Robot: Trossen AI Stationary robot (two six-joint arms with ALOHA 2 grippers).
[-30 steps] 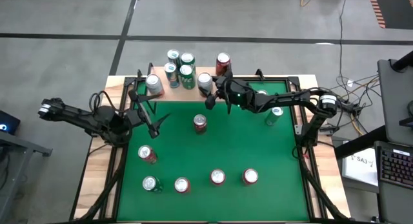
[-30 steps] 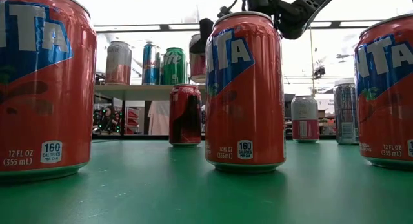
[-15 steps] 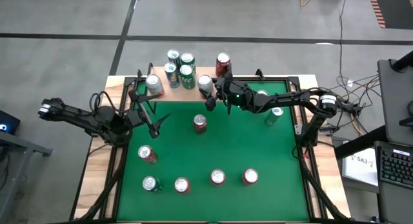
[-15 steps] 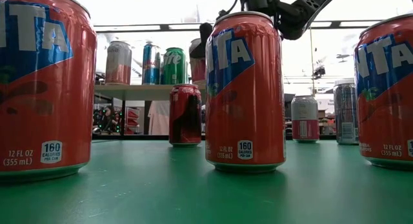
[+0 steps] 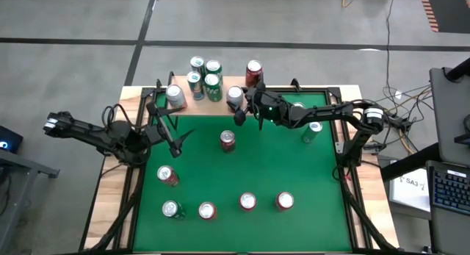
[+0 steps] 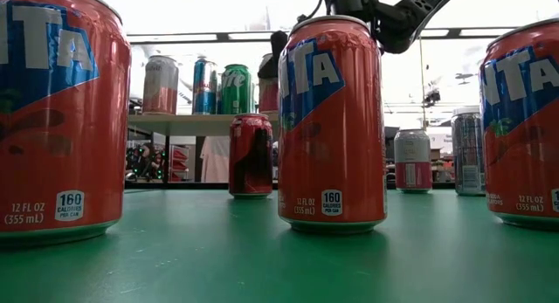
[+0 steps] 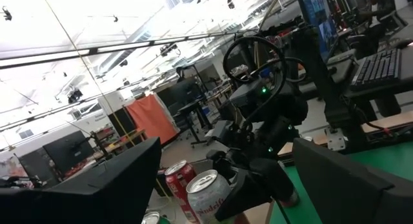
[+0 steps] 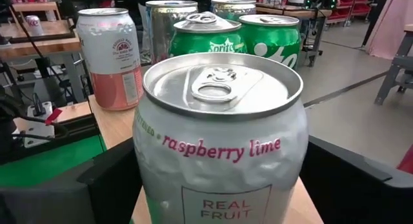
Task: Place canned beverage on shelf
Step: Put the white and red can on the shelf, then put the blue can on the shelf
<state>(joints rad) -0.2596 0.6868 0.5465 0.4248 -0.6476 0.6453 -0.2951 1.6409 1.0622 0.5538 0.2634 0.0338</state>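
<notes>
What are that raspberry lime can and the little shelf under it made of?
The raspberry lime can looks like thin aluminium: bare silvery lid with a pull tab, and a matte white printed wall with shallow dents. The shelf appears to be light, unpainted wood with a smooth pale tan top, though it may be laminate.

The green table top [image 5: 242,167] spreads out below and on the near side of the right gripper [image 5: 235,101], edged with a pale wood border [image 5: 110,203]. Far out past that gripper's arm base, off the table, lie a dark keyboard [image 5: 448,185], a white paper sheet [image 5: 411,185] and loose cables [image 5: 400,101]. Grey floor [image 5: 73,64] with painted lines lies beyond the gripper. Well behind the left gripper [image 5: 175,134], a blue-lit screen [image 5: 6,143] shows at the edge. Ahead of it stands an orange partition [image 7: 151,117].
</notes>
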